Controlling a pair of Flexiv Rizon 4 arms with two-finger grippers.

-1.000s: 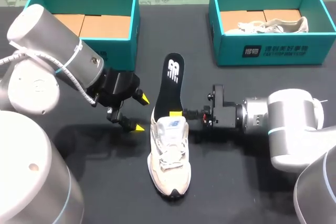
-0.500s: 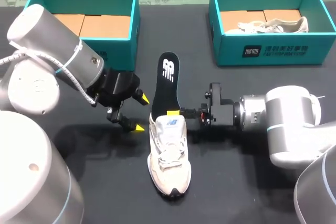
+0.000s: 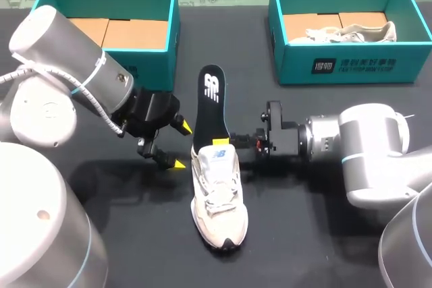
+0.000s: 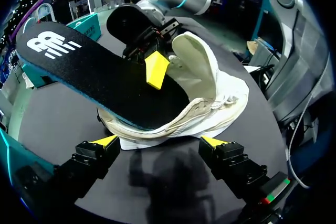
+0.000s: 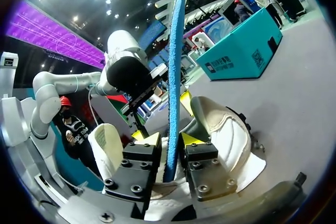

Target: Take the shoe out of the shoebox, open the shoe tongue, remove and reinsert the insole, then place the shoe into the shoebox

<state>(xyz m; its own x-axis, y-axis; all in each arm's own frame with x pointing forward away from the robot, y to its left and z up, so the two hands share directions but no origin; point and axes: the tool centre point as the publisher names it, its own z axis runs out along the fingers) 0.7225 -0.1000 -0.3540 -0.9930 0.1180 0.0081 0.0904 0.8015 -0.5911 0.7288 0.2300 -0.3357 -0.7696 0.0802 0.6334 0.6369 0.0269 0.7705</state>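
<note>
A cream shoe [image 3: 217, 197] lies mid-table, toe toward the near edge. A black insole [image 3: 208, 107] sticks out of its opening and slants up toward the far side. My right gripper [image 3: 226, 141] comes in from the right at the shoe's collar. In the right wrist view the insole [image 5: 173, 77] stands edge-on between the right gripper's [image 5: 170, 140] fingers, with a thin gap beside one finger. My left gripper [image 3: 179, 146] hangs open just left of the shoe. In the left wrist view the shoe [image 4: 205, 87] and insole [image 4: 89, 72] lie ahead of the left gripper [image 4: 160, 141], untouched.
A teal shoebox [image 3: 173, 38] with cardboard inside stands at the far left. A second teal shoebox [image 3: 351, 67] at the far right holds another cream shoe [image 3: 354, 32]. Dark table surface stretches along the near edge.
My right gripper has moved left against the shoe's collar, and its fingers have parted a little. The insole's top has swung left. The left arm has kept still.
</note>
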